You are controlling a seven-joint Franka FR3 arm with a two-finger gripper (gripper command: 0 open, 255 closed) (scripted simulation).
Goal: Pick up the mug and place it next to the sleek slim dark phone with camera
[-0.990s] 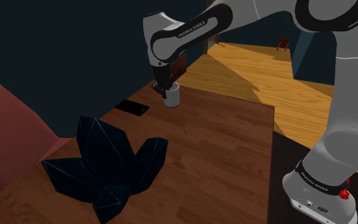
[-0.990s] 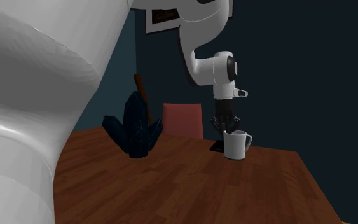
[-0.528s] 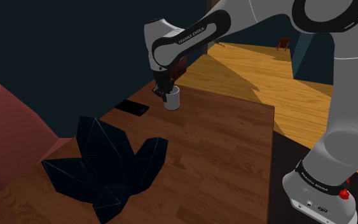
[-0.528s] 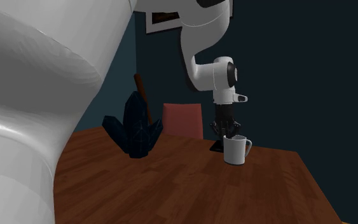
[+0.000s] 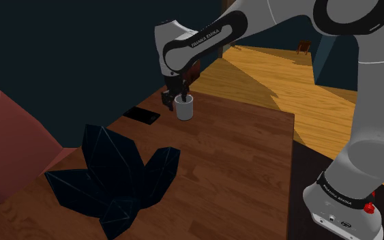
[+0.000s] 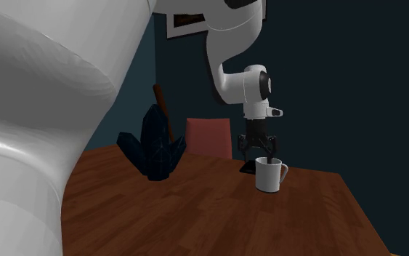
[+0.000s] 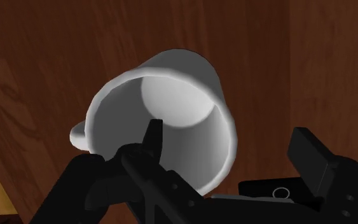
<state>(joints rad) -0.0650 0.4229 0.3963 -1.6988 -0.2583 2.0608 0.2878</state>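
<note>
White mug [image 5: 185, 107] is standing upright near the table's [image 5: 238, 157] far edge, just beside the dark phone [image 5: 141, 115]. Black gripper [image 6: 258, 152] is hanging open over its rim, one finger dipping inside.

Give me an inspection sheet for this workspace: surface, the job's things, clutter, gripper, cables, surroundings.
Surface: wooden table, dimly lit.
Job's things: white mug upright on the table, close beside the dark phone, which lies flat.
Clutter: dark blue faceted object at the table's end nearest the shoulder camera.
Grippers: gripper open and low over the mug's rim, one finger inside the mug, the other outside, toward the phone; a gap shows between the outer one and the wall.
Cables: nothing seen.
Surroundings: red chair by the table, dark walls, framed picture, wood floor beyond.
</note>
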